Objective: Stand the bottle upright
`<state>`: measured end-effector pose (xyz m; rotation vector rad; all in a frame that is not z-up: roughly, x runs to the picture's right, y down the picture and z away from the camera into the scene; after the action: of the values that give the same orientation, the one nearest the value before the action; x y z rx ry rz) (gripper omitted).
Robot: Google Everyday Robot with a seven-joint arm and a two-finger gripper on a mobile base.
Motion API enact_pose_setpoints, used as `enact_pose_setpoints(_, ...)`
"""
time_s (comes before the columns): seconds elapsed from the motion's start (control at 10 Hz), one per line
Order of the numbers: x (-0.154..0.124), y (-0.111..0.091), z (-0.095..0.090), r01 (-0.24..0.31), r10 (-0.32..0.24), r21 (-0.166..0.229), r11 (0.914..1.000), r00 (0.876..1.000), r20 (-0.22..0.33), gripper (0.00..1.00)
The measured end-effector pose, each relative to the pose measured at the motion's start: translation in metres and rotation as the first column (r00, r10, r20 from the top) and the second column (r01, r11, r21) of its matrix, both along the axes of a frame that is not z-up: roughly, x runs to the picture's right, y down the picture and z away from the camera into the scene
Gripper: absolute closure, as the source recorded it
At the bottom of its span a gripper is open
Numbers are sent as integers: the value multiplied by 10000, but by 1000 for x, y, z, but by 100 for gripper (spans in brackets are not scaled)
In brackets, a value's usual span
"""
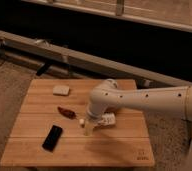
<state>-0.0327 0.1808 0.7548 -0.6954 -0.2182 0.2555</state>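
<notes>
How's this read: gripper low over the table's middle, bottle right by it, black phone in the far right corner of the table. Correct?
One detail is wrong. The camera view shows the black phone by the table's near edge, picture left, not the far right corner. The rest stands: gripper low over the table's middle, bottle right by it.

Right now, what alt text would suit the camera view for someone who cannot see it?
A white robot arm reaches over a wooden table, its pincer low beside a pale bottle lying on its side. Also there: a black slab, a reddish item and a pale block.
</notes>
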Motion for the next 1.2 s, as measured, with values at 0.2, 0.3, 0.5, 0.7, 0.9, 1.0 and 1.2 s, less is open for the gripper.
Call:
enact_pose_setpoints(0.2, 4, 2, 16, 132, -132, 23, 9999, 9998, -180, 20)
enact_pose_setpoints(0.3, 6, 2, 28, 139, -139, 11, 9999, 9995, -292, 20)
enact_pose_setpoints(0.5, 7, 1, 49, 185, -184, 6, 9998, 9989, -422, 20)
enact_pose_setpoints(0.7, 9, -2, 62, 167, -164, 43, 9999, 9986, -509, 20)
enact_pose_setpoints(0.9, 10, -1, 67, 233, -229, 87, 9997, 9985, -501, 20)
enact_pose_setpoints(1.0, 10, -1, 70, 314, -307, 142, 9994, 9983, -493, 20)
enact_pose_setpoints(1.2, 10, -1, 72, 401, -393, 169, 9991, 9981, -480, 20)
